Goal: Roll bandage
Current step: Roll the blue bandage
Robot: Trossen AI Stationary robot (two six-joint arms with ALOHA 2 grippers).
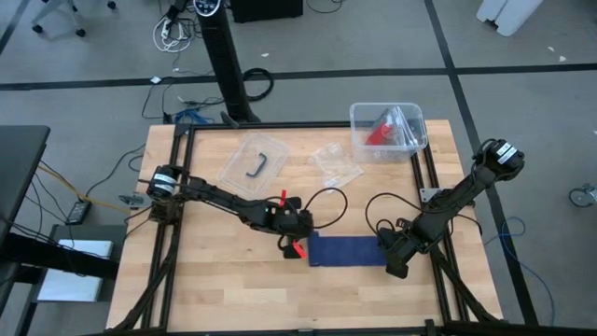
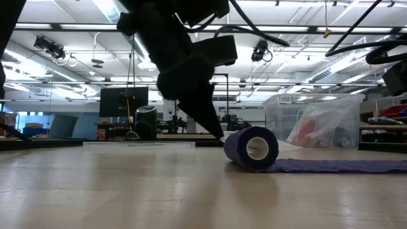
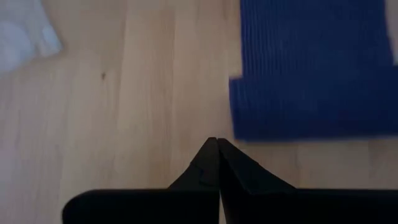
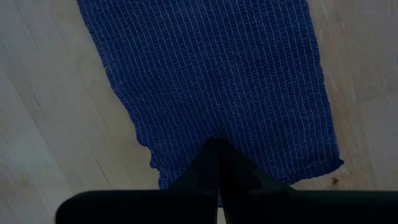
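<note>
The bandage (image 1: 347, 252) lies mid-counter, 1 end rolled beside the left gripper (image 1: 297, 238), jaws pressed together. The right gripper (image 1: 395, 259), jaws pressed together, pins the tail; roll evenly, keeping tension.

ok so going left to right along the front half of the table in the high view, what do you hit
left hand → rolled end of the bandage → flat stretch of the bandage → right hand, pressing on the bandage's far end
</note>
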